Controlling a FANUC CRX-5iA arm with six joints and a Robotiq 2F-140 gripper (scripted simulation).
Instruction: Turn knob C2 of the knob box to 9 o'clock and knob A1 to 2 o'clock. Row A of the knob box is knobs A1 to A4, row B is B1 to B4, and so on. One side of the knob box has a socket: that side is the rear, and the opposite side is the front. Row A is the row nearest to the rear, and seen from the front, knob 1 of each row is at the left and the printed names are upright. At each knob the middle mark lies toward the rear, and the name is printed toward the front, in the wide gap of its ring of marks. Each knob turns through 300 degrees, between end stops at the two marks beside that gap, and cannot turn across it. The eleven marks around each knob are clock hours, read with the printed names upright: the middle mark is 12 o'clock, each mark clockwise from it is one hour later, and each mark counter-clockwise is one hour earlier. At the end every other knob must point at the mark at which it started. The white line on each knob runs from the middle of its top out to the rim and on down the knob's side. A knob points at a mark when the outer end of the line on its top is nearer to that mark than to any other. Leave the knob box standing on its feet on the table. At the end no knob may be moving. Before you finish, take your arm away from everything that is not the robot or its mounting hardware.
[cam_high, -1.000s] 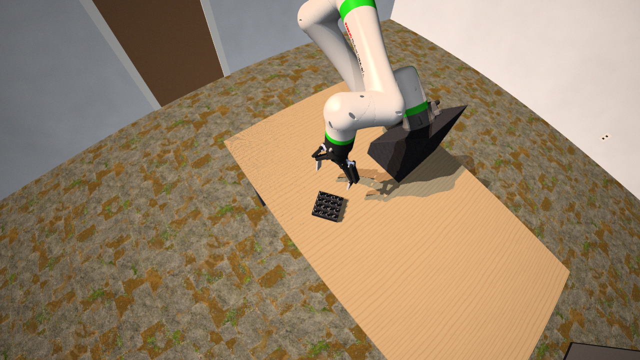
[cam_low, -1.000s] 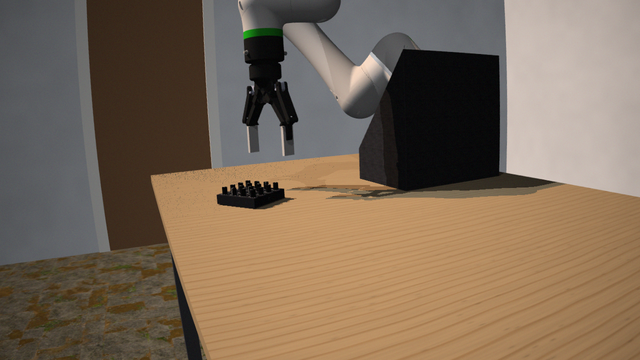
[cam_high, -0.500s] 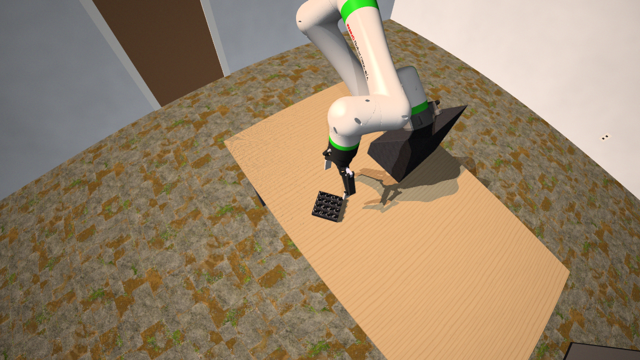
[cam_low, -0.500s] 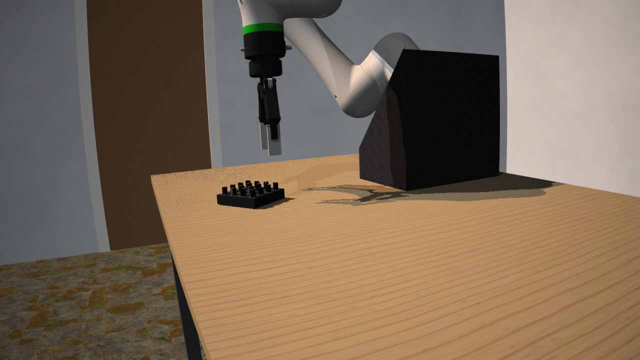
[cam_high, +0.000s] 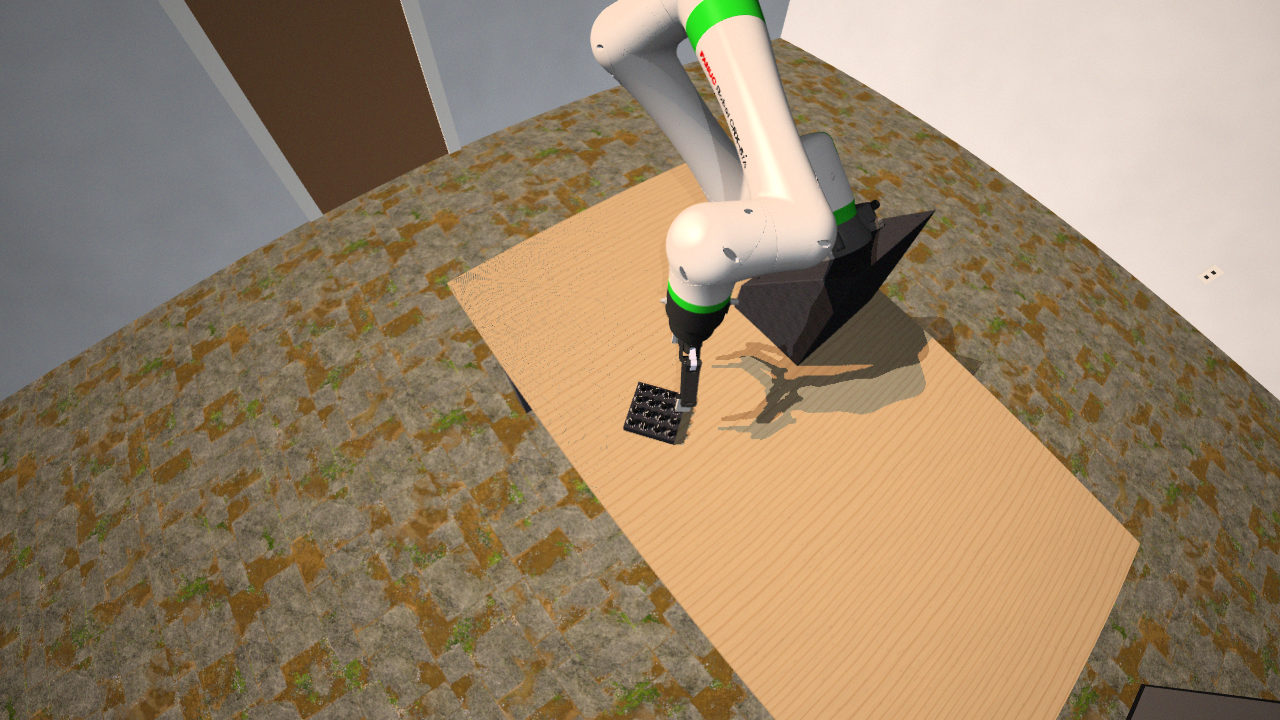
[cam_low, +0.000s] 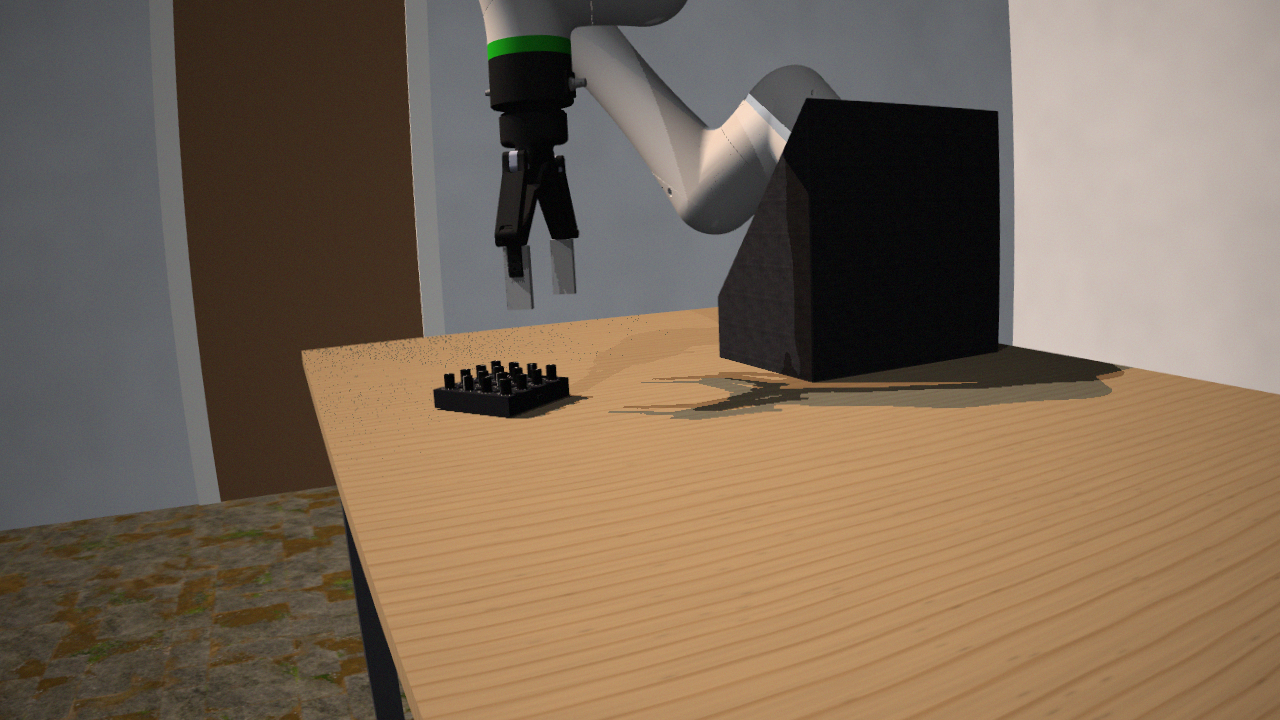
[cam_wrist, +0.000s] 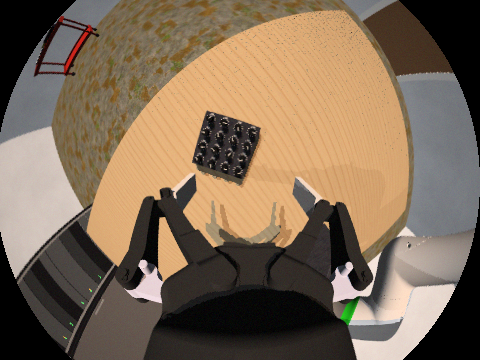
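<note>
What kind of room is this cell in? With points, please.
Probably a robotics lab or test room: a white six-joint arm with green bands (cam_high: 756, 116) (cam_low: 626, 116) stands at a wood-grain table (cam_high: 850, 537) (cam_low: 805, 537) (cam_wrist: 300, 100), and a brown door (cam_high: 313, 89) (cam_low: 290, 223) is set in the grey-blue wall (cam_high: 80, 179) (cam_low: 80, 268).

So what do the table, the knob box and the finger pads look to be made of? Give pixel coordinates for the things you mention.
Table (cam_high: 850, 501) (cam_low: 805, 537) (cam_wrist: 320, 100): likely wood or wood laminate, given the tan, wavy grain.
Box (cam_high: 651, 435) (cam_low: 472, 402) (cam_wrist: 218, 169): perhaps dark plastic or painted metal; its sides look plain black.
Pads (cam_low: 519, 284) (cam_wrist: 187, 192): maybe bare metal, being flat and pale grey.
</note>
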